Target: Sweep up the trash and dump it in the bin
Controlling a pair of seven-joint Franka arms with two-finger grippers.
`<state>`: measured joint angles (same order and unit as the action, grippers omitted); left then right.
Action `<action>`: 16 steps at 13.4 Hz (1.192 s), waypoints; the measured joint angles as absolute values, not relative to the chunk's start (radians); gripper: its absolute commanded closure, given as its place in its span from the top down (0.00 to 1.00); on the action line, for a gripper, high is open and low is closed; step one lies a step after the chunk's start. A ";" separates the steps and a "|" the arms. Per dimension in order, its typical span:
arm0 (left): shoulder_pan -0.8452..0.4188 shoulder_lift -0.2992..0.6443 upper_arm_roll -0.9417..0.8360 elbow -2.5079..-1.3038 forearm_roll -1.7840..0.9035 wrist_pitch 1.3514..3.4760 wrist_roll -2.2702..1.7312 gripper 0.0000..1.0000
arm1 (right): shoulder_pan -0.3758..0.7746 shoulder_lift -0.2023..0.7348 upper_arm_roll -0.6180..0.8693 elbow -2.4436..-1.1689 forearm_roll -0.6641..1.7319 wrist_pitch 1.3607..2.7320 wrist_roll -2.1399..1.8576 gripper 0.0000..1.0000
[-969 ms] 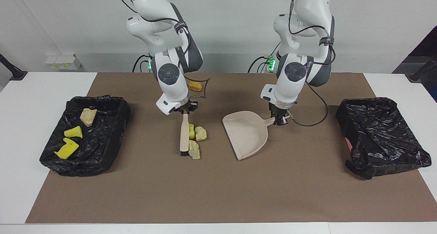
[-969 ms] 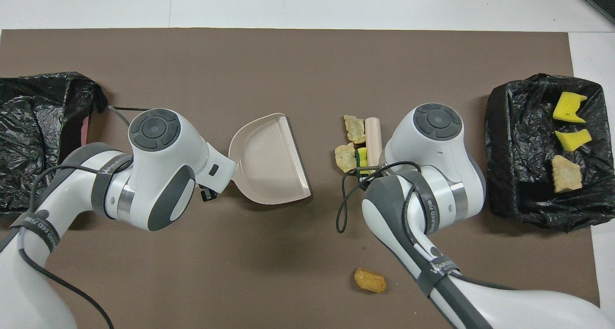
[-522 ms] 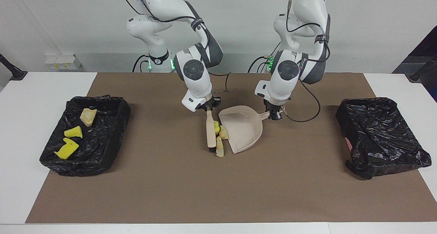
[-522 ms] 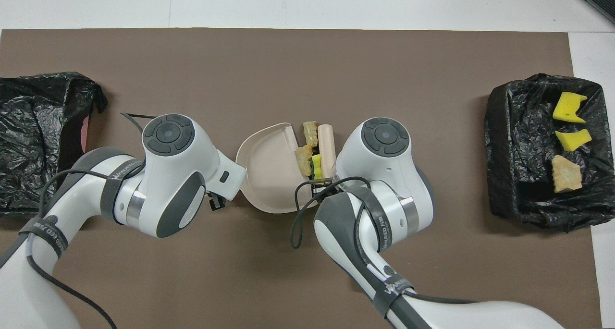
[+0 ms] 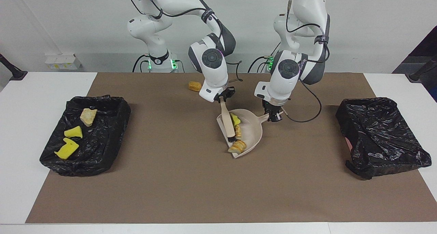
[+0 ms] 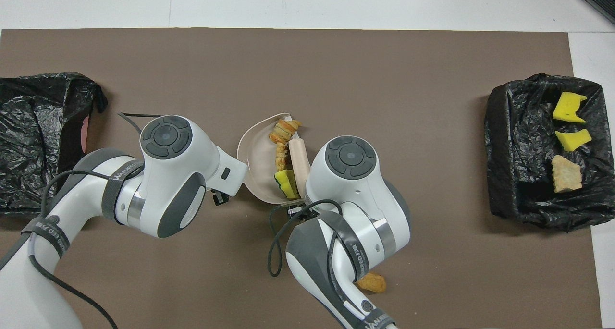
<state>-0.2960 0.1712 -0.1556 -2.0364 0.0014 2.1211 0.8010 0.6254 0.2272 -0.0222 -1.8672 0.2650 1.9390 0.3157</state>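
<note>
Right hand (image 5: 223,98) is clamped on the beige plastic brush (image 5: 227,121), its bristles inside the beige plastic dustpan (image 5: 251,124). Left hand (image 5: 274,116) is clamped on the dustpan's handle. Yellow sponge piece (image 5: 235,119) and pale crumbly chunks (image 5: 238,145) lie in the pan; orange-brown lump (image 5: 194,86) lies on the table, nearer the robots.

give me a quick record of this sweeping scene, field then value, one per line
left gripper: shut on dustpan handle
right gripper: shut on brush handle
dustpan: on mat, mid-table
brush: head inside dustpan
scraps in dustpan: one yellow, two beige
orange-brown lump: loose on mat, nearer the robots than the dustpan
bin with trash: right arm's end, three pieces in it
other bin: left arm's end, no scraps visible
</note>
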 measured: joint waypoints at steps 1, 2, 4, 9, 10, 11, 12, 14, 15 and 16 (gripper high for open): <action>-0.295 0.171 -0.154 -2.038 0.001 2.124 0.795 0.00 | 0.620 0.204 -0.028 -1.865 0.265 1.905 0.305 0.00; -0.295 0.171 -0.152 -2.039 0.001 2.124 0.786 0.00 | 0.611 0.184 -0.036 -1.865 0.265 1.875 0.289 0.00; -0.294 0.171 -0.151 -2.039 0.000 2.125 0.772 0.00 | 0.578 0.165 -0.046 -1.866 0.237 1.855 0.262 0.00; -0.236 0.145 -0.143 -2.035 -0.079 2.113 0.715 0.00 | 0.499 0.171 -0.050 -1.870 0.136 1.821 0.259 0.00; -0.215 0.128 -0.142 -2.035 -0.089 2.092 0.663 0.00 | 0.496 0.170 -0.051 -1.870 0.136 1.785 0.320 0.00; -0.194 0.105 -0.141 -2.034 -0.094 2.074 0.619 0.00 | 0.497 0.163 -0.050 -1.872 0.135 1.746 0.410 0.00; -0.176 0.082 -0.139 -2.034 -0.098 2.065 0.592 0.00 | 0.503 0.148 -0.049 -1.878 0.134 1.712 0.492 0.00; -0.143 0.033 -0.127 -2.032 -0.100 2.036 0.535 0.00 | 0.522 0.092 -0.046 -1.910 0.133 1.631 0.660 0.00; -0.115 0.010 -0.120 -2.032 -0.100 2.020 0.514 0.00 | 0.538 0.059 -0.044 -1.935 0.133 1.598 0.761 0.00; -0.081 -0.011 -0.115 -2.032 -0.100 2.008 0.503 0.00 | 0.561 0.029 -0.042 -1.962 0.134 1.585 0.868 0.00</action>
<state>-0.0813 -0.0111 -0.1146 -2.0319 -0.1002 2.0077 0.5028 0.5609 0.0291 -0.0424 -1.9621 0.1336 1.5852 0.8679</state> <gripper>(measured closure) 0.692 0.740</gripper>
